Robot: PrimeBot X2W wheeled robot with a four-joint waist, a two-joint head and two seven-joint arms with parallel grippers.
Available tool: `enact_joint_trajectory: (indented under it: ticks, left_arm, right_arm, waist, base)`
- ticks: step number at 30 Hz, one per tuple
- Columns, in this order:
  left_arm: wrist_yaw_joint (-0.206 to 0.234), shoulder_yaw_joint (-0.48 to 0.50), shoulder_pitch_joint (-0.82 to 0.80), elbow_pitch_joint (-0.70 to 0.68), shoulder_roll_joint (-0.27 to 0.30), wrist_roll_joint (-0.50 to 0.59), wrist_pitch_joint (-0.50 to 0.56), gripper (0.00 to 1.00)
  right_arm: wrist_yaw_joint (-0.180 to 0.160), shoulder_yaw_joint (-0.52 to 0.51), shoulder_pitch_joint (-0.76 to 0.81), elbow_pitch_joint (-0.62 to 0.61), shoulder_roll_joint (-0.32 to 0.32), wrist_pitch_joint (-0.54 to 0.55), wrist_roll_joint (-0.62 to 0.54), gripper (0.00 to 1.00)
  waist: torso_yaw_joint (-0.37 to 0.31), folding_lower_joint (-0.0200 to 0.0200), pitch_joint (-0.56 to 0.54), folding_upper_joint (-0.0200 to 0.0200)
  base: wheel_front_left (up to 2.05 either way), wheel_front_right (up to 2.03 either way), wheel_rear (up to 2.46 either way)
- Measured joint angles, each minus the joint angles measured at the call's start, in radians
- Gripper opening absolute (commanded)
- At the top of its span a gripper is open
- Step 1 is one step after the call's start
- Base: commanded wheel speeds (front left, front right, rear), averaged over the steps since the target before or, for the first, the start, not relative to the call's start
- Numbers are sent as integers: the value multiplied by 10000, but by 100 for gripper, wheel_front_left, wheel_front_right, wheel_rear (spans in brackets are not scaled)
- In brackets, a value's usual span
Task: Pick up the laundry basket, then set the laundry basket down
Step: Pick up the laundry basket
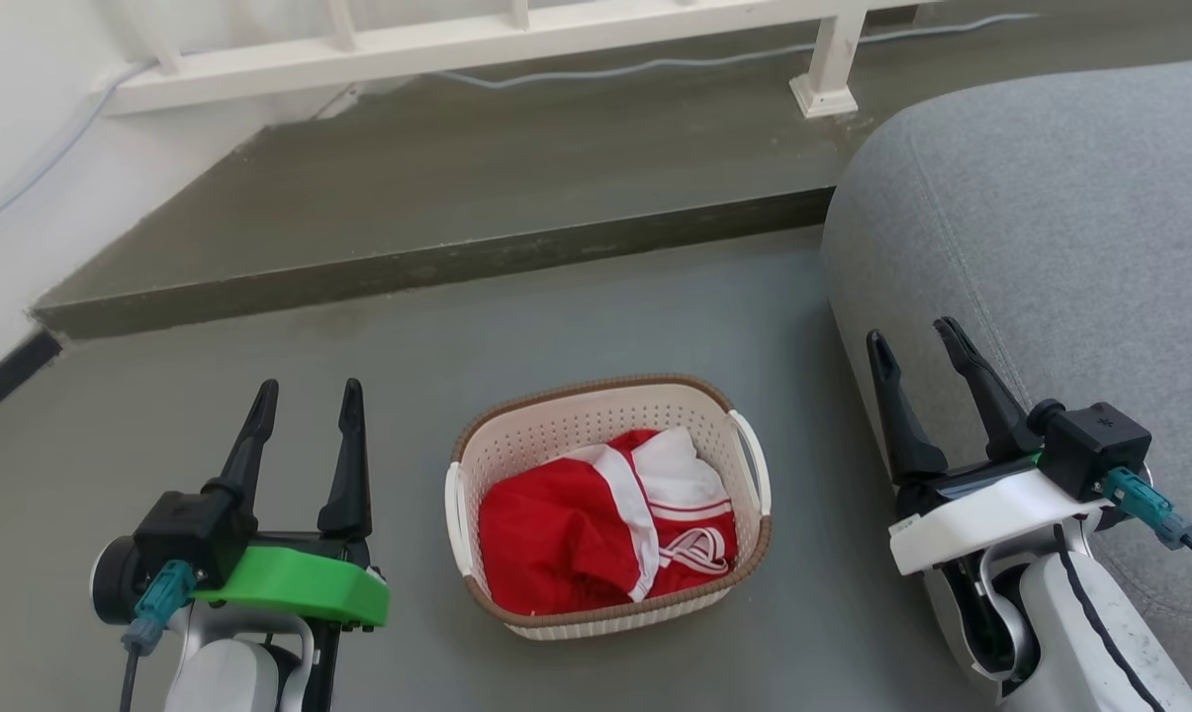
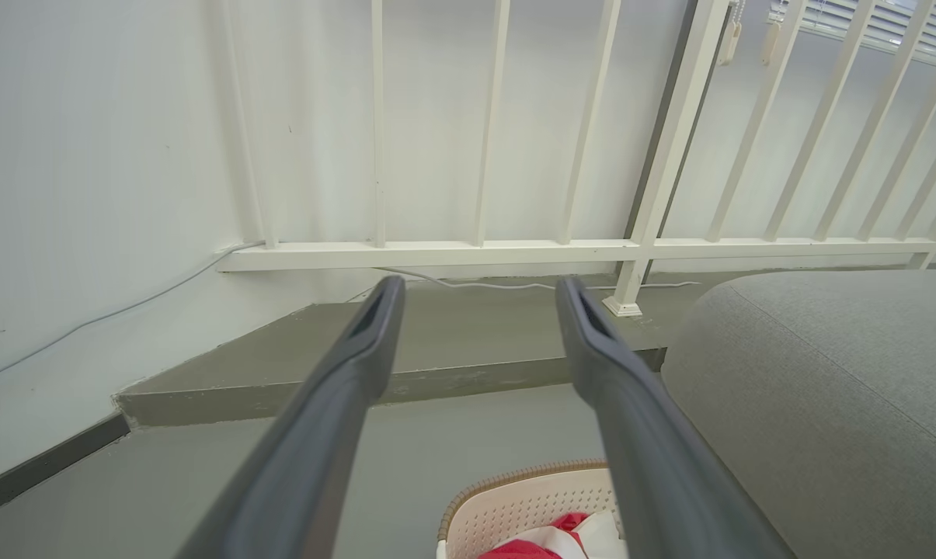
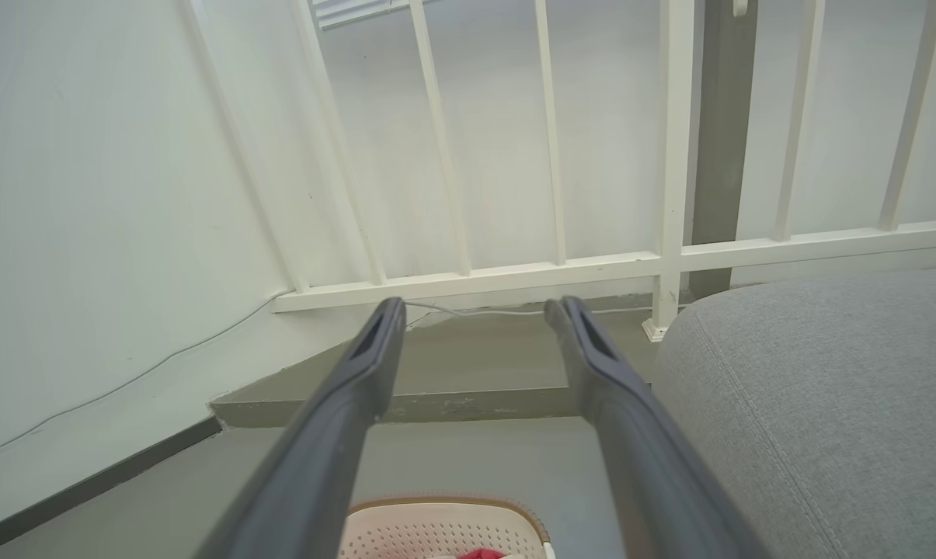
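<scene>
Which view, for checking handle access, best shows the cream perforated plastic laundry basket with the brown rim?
The head view: the cream perforated laundry basket shows whole, with both white side handles and the red-and-white cloth inside. Each wrist view catches a strip of its rim and wall at the bottom edge.

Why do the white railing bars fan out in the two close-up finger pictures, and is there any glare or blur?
Left wrist view: the wide-angle lens splays the railing bars, and the left gripper looms oversized. Right wrist view: same fanning; the wall looks washed pale, no hard glare. Head view: soft even light, faint shadows, the laundry basket sharp.
</scene>
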Motion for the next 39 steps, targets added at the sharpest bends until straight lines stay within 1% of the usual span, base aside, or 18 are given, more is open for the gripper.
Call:
enact_joint_trajectory:
  ticks: [9,12,19,27,39]
  left_arm:
    - [73,-58,-122,-27,0,-13,0,100]
    - [82,-59,-228,-67,0,-215,0,100]
    - [184,25,-608,-79,0,-378,0,100]
    - [184,-276,-1153,-13,-8,-378,0,100]
    - [184,-397,-1981,598,-17,-205,0,100]
  right_arm:
    - [42,-134,-20,-35,92,0,0,100]
    - [84,-138,-53,-17,128,0,0,100]
    - [161,-219,-506,-10,173,0,0,100]
    - [171,-393,-780,56,176,0,-176,100]
    - [173,-685,-1533,326,151,-2,-251,100]
  waist:
    - [-68,0,514,0]
    - [-101,0,754,0]
    - [-203,0,1357,0]
    - [-305,0,2077,0]
    - [-383,0,3292,0]
  base:
    - [0,0,0]
    - [0,0,0]
    - [0,0,0]
    - [0,0,0]
    - [0,0,0]
